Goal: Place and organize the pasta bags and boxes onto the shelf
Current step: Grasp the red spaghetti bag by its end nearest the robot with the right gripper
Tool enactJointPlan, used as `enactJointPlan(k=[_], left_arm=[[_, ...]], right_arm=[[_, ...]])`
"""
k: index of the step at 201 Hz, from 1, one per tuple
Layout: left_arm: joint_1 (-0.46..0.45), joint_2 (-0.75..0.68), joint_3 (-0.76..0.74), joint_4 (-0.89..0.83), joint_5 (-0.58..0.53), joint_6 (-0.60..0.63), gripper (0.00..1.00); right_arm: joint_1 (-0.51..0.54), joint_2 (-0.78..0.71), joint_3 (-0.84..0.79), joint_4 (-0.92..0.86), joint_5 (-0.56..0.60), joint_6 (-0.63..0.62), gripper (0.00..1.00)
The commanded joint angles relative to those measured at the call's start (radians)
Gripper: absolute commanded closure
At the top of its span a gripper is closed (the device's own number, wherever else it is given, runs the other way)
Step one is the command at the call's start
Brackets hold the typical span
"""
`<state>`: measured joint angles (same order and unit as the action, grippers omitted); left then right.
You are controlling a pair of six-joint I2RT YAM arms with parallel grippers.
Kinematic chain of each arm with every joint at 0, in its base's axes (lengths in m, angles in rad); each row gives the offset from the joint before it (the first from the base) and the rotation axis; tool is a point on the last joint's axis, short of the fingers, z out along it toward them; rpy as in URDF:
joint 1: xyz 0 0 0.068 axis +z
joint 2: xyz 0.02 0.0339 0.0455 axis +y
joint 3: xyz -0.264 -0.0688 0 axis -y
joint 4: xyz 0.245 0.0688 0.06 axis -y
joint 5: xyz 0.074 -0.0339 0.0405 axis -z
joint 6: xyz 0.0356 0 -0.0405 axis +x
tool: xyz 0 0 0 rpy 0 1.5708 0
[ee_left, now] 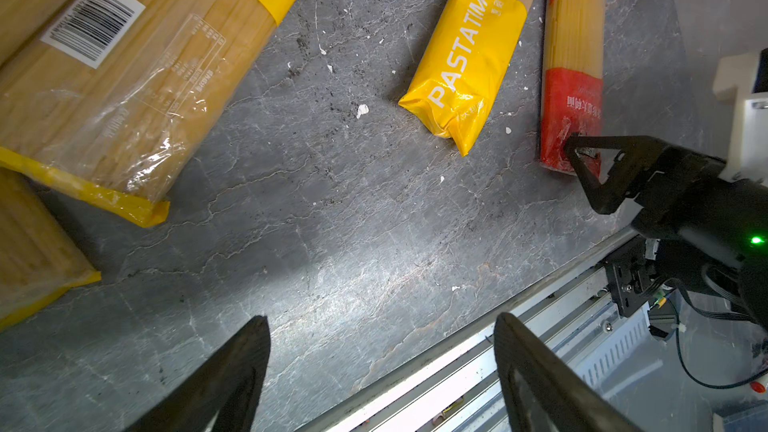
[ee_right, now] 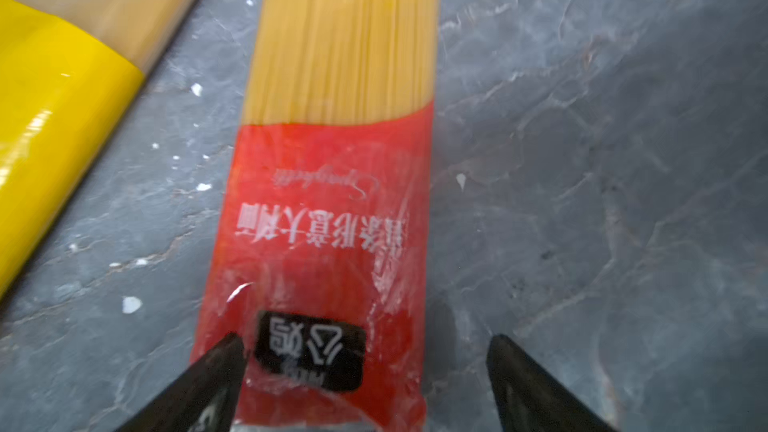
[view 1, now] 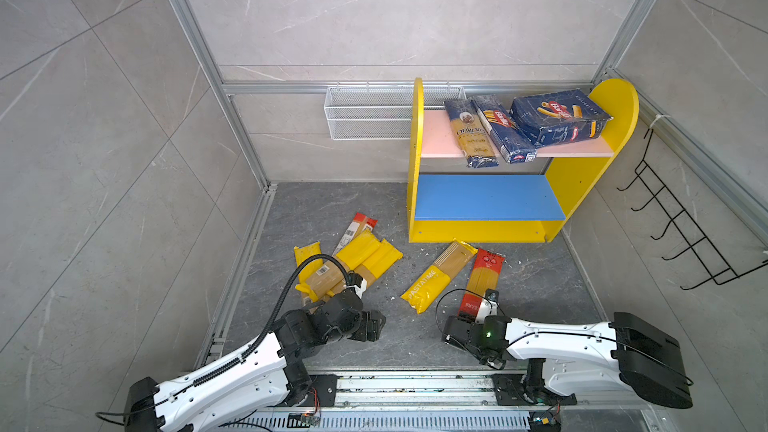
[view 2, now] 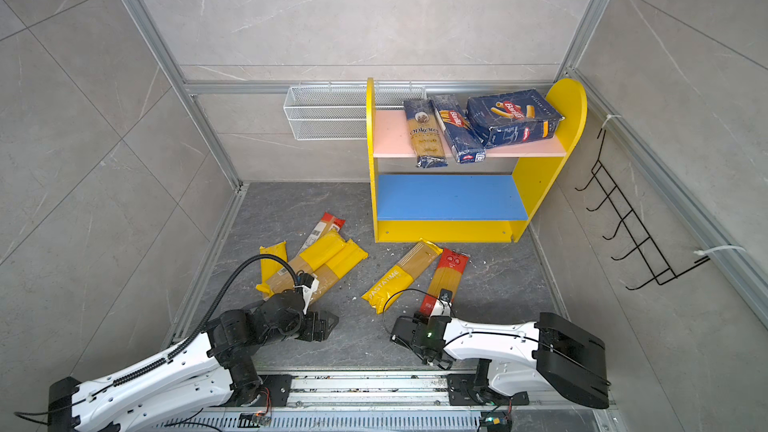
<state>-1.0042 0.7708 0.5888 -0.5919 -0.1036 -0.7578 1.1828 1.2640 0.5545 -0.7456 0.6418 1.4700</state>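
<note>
The shelf [view 1: 415,168] stands at the back right, its blue lower board [view 1: 486,199] bare. On its pink upper board [view 1: 434,137] lie the dark blue "ankara" bag [view 1: 471,132], the narrow pasta box [view 1: 503,128] and the wide pasta box [view 1: 559,118]. On the floor, several yellow bags [view 1: 359,259] are piled over a red-ended bag [view 1: 359,226]. The PASTATIME bag [view 1: 436,276] and another red-ended bag [ee_right: 340,184] lie side by side. My right gripper [ee_right: 365,338] is open astride that red bag's near end. My left gripper [ee_left: 382,320] is open over bare floor.
A white wire basket [view 1: 374,116] hangs on the back wall left of the shelf. A black wire hook rack [view 1: 681,226] hangs on the right wall. An aluminium rail [ee_left: 478,363] runs along the floor's near edge. Pasta crumbs dot the grey floor [view 1: 415,326].
</note>
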Motion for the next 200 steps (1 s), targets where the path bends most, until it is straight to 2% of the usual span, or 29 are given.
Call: enactJointPlan(k=[1, 13, 33, 64, 131, 200], left_arm=[[0.004, -0.010, 0.046, 0.034, -0.006, 0.029, 0.14], [0.004, -0.025, 0.044, 0.027, -0.010, 0.028, 0.14], [0.005, -0.053, 0.033, 0.017, -0.017, 0.025, 0.14], [0.004, -0.096, 0.020, -0.004, -0.027, 0.025, 0.14], [0.006, -0.120, 0.028, -0.043, -0.044, 0.047, 0.14], [0.006, -0.136, 0.023, -0.063, -0.055, 0.032, 0.14]], right_arm=[[0.031, 0.029, 0.093, -0.102, 0.064, -0.051, 0.06], [0.034, 0.057, 0.120, -0.130, 0.074, -0.033, 0.01], [0.035, 0.077, 0.115, -0.098, 0.075, -0.011, 0.01], [0.035, 0.109, 0.075, -0.090, 0.124, 0.109, 0.01], [0.028, 0.203, -0.015, 0.102, 0.150, 0.154, 0.01], [-0.017, 0.370, -0.074, 0.352, 0.111, 0.080, 0.01]])
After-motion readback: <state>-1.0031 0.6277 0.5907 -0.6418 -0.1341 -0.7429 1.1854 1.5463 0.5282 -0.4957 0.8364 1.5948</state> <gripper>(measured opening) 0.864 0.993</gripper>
